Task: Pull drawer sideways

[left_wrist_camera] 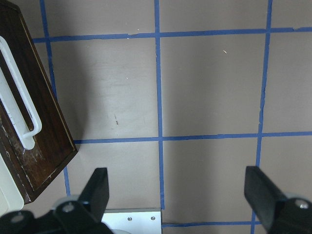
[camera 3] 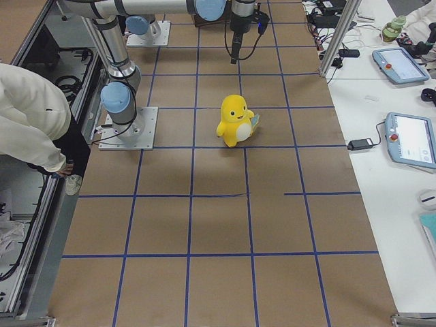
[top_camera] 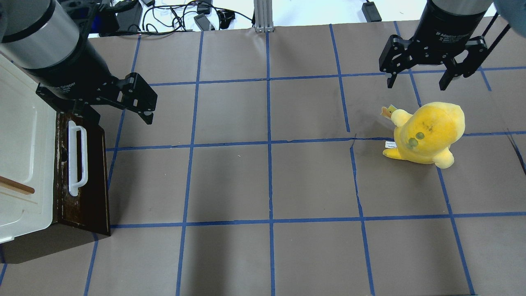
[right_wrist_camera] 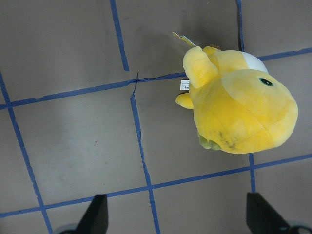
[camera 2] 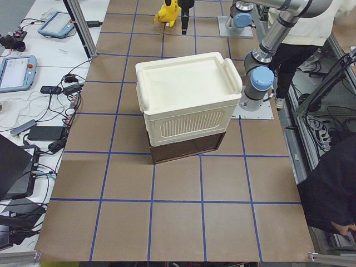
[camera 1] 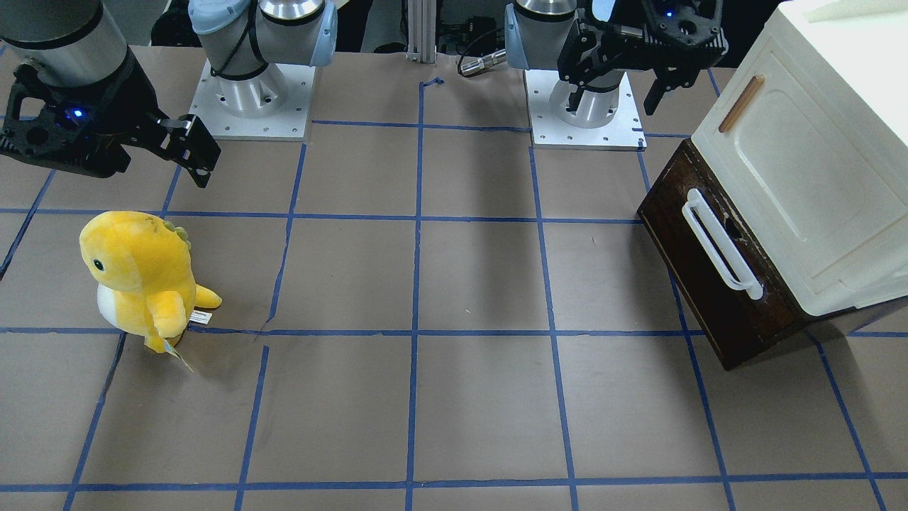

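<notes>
The drawer (top_camera: 88, 181) has a dark brown front and a long white bar handle (top_camera: 77, 160). It sits under a cream cabinet (top_camera: 20, 144) at the table's left end, and none of its inside shows. It also shows in the front view (camera 1: 709, 284) and the left wrist view (left_wrist_camera: 34, 136). My left gripper (top_camera: 119, 117) is open and empty. It hovers beside the handle's far end, apart from it, and its fingers (left_wrist_camera: 97, 187) stand wide. My right gripper (top_camera: 417, 82) is open and empty, above the table behind a yellow plush toy.
The yellow plush toy (top_camera: 427, 131) stands on the right half of the table, also in the right wrist view (right_wrist_camera: 239, 112). The cabinet door carries a small tan wooden handle (camera 1: 741, 104). Blue tape lines grid the brown table. The two arm bases (camera 1: 252, 99) stand along the robot's edge.
</notes>
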Robot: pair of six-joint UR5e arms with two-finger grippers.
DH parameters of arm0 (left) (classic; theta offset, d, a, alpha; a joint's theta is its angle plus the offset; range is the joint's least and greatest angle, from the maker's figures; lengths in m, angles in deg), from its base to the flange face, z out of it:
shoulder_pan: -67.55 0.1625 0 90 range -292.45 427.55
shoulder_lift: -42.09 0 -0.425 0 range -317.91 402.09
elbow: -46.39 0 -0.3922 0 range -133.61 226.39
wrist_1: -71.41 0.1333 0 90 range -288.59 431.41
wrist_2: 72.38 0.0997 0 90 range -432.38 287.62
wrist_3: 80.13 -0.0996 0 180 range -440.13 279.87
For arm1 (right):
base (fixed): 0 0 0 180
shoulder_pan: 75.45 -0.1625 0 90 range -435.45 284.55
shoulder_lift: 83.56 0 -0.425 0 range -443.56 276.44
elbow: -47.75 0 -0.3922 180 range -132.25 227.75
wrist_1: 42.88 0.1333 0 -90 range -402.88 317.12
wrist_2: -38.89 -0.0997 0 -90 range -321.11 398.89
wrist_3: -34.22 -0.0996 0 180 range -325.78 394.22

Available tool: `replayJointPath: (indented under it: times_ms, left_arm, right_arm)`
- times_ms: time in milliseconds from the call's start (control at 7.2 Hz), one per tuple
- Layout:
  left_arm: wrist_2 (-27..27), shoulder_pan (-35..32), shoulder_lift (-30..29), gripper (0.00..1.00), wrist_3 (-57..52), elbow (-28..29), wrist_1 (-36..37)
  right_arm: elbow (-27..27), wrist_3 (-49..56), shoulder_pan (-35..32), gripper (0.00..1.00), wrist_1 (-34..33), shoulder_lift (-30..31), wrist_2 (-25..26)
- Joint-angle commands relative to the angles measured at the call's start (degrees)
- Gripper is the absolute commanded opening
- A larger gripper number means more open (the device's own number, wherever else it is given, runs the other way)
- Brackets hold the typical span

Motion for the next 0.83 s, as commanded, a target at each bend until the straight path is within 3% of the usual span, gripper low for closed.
replayJointPath:
  times_ms: [0,694]
  left_arm:
    - [0.13,0.0,0.05,1.0,0.0,0.0,-0.09]
    - [0.04,0.17,-0.3,1.0,-0.78,0.0,0.61]
  right_arm:
    - [0.0,0.0,0.09,1.0,0.0,0.0,0.0]
    - [0.0,0.0,0.0,1.0,0.0,0.0,0.0]
